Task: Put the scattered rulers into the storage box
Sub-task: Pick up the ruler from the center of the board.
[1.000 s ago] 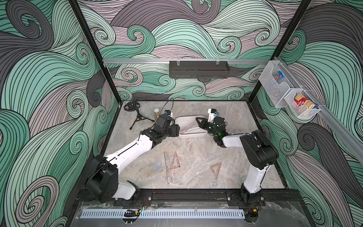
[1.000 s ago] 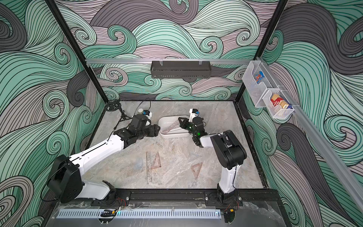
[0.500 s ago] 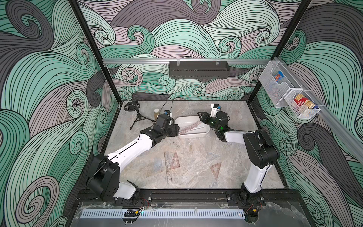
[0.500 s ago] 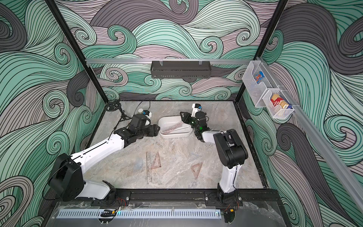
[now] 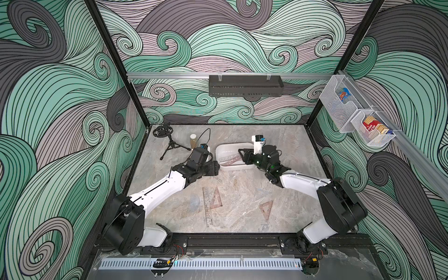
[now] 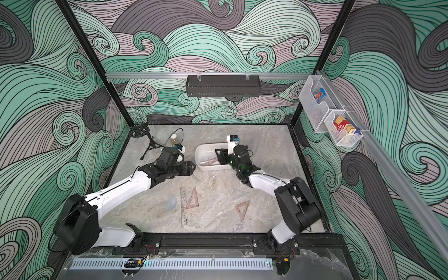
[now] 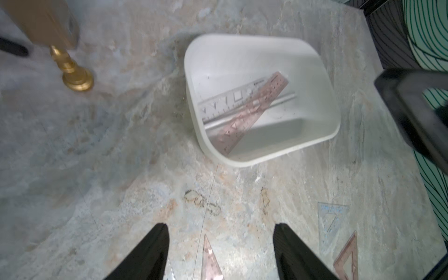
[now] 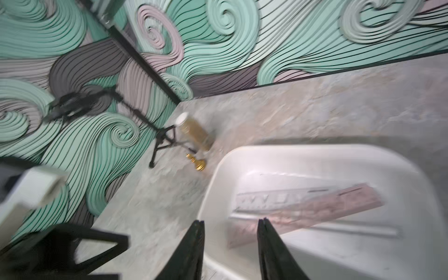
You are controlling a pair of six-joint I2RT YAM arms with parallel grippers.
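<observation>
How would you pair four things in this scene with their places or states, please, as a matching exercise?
1 clear straight ruler
2 large pink set square
3 right gripper
4 left gripper

A open, over the storage box
B flat on the table
C inside the storage box
D open, over bare table beside the box

Pairs: 1-C, 2-B, 3-A, 4-D

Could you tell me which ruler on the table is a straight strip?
The long straight ruler, lying alongside a pinkish set square; the set squares are all triangular.
</observation>
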